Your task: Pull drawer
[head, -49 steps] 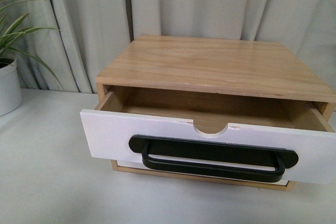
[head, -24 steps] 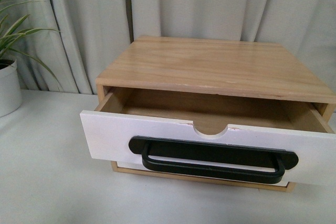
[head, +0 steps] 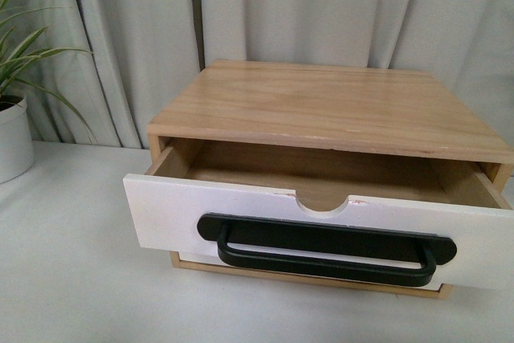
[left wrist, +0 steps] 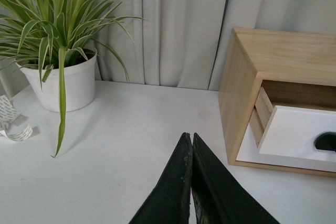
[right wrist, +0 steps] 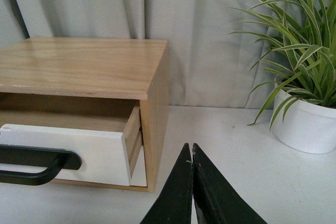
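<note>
The drawer (head: 169,214) stands pulled partway out of the wooden cabinet (head: 337,102), its white front carrying a long black bar handle (head: 325,251) and a half-round notch in the top edge. Its wooden inside shows nothing in it. Below it, a plain white front without a handle (head: 189,258) sits flush. Neither arm shows in the front view. My left gripper (left wrist: 189,139) is shut with nothing in it, off the cabinet's side (left wrist: 239,93), apart from the drawer (left wrist: 299,135). My right gripper (right wrist: 189,148) is shut too, beside the opposite side of the cabinet (right wrist: 155,108), apart from the drawer (right wrist: 79,150) and handle (right wrist: 37,163).
A white pot with a striped green plant (head: 12,138) stands on the white table at the far left; in the left wrist view the pot (left wrist: 63,85) has a roll of tape (left wrist: 13,127) beside it. A second potted plant (right wrist: 307,124) shows in the right wrist view. Grey curtains hang behind.
The whole scene sits a few pixels lower in the front view than a second ago. The drawer stays open by the same amount.
</note>
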Controlling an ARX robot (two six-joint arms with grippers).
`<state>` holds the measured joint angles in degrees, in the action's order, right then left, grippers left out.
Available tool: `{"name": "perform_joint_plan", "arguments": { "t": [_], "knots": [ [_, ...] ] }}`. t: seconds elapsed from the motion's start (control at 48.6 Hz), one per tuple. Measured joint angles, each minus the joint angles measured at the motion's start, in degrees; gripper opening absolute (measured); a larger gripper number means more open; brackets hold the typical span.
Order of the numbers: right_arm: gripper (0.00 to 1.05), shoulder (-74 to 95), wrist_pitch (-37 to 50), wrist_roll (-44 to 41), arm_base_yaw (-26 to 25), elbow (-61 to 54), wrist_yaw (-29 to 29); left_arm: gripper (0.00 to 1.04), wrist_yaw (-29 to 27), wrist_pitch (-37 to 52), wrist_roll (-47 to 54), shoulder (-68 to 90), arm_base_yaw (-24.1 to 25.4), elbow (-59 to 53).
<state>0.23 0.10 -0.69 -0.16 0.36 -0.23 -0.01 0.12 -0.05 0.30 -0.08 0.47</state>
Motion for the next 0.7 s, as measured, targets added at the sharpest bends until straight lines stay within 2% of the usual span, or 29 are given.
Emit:
{"name": "perform_joint_plan", "arguments": {
  "t": [0.082,0.226,0.432,0.473,0.535,0.7],
  "knots": [
    [0.02,0.0,0.0,0.0,0.0,0.0,0.0,0.15,0.0,0.0,0.0,0.0,0.0,0.0],
    [0.37,0.0,0.0,0.0,0.0,0.0,0.0,0.53,0.0,0.0,0.0,0.0,0.0,0.0],
    [0.83,0.0,0.0,0.0,0.0,0.0,0.0,0.98,0.0,0.0,0.0,0.0,0.0,0.0],
    [0.88,0.0,0.0,0.0,0.0,0.0,0.0,1.01,0.0,0.0,0.0,0.0,0.0,0.0],
    [0.98,0.0,0.0,0.0,0.0,0.0,0.0,0.98,0.0,0.0,0.0,0.0,0.0,0.0],
    [0.96,0.0,0.0,0.1,0.0,0.0,0.0,0.99,0.0,0.0,0.0,0.0,0.0,0.0]
  ]
}}
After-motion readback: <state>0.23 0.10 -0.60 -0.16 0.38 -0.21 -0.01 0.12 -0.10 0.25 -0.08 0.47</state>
